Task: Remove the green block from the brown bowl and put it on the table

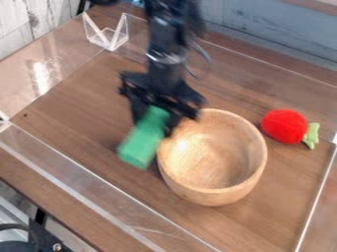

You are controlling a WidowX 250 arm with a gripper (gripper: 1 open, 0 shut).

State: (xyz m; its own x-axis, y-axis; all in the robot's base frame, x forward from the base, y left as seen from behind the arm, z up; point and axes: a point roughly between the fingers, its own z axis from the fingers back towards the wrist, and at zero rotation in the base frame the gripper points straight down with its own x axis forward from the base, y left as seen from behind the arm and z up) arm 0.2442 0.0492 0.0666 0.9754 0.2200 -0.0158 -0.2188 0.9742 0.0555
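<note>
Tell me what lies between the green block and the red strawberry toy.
The brown wooden bowl, empty, lies between the green block and the strawberry toy in the camera view.

block [144, 137]: bright green bar, plain, blurred; tilted, upper end between the gripper's [160, 114] fingers, lower end down and to the left
block place: outside the bowl, just left of its rim, over the table; whether its lower end touches the wood cannot be told
bowl [211, 187]: round, light brown wood, thick rim, upright, nothing inside
table [79, 108]: dark brown wood grain, low clear wall round the edges
</note>
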